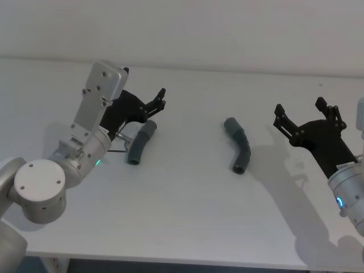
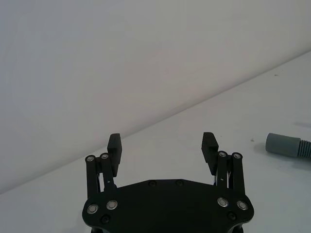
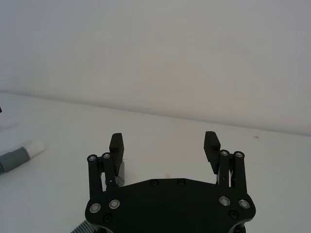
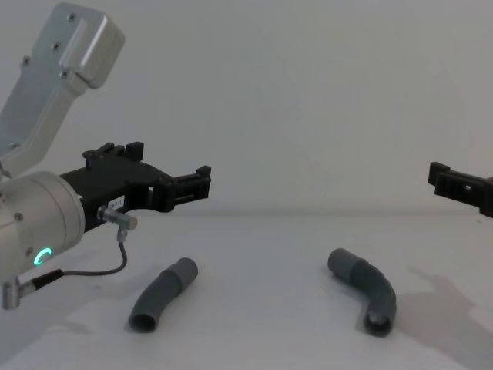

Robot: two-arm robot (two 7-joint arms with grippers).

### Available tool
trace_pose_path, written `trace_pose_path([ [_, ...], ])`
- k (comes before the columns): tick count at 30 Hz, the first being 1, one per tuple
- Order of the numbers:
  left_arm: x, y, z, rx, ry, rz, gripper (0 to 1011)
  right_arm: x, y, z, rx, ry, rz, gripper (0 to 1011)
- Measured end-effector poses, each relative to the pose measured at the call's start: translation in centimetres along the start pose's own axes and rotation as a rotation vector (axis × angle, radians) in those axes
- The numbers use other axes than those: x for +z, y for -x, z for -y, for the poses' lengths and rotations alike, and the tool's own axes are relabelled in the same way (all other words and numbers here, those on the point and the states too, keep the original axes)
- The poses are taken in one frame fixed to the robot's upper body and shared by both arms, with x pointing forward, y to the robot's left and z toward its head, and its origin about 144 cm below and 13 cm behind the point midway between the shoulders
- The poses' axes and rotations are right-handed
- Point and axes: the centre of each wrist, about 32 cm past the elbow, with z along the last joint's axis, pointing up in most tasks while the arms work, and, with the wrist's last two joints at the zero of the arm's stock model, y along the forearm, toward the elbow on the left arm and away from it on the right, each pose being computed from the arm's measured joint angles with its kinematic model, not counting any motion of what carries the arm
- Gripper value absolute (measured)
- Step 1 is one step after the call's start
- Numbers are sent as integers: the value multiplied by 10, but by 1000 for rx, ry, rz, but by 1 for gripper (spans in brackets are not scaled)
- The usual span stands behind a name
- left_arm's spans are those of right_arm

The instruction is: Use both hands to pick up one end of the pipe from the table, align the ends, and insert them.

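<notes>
Two spread claws: left claw (image 1: 157, 105) near left pipe piece (image 1: 140, 143), right claw (image 1: 300, 109) apart; I feared glancing pinch rolling it.

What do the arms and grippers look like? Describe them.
The left gripper and right gripper are black, two-fingered, with silver-riveted linkages. Silver cylindrical arms: left arm has green light, white label, thin black cable; right arm, blue light.

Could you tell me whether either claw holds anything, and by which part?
Nothing is held: the left claw and right claw are open; the left hose piece and right hose piece lie on the table.
</notes>
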Motion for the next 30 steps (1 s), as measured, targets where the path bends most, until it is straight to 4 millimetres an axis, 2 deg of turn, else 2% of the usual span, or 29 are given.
trace_pose_path([
  [22, 1, 1, 0, 0, -3, -1, 1002, 0, 0, 0, 0, 0, 0, 1002],
  [30, 5, 5, -3, -3, -54, -7, 1001, 0, 0, 0, 0, 0, 0, 1002],
])
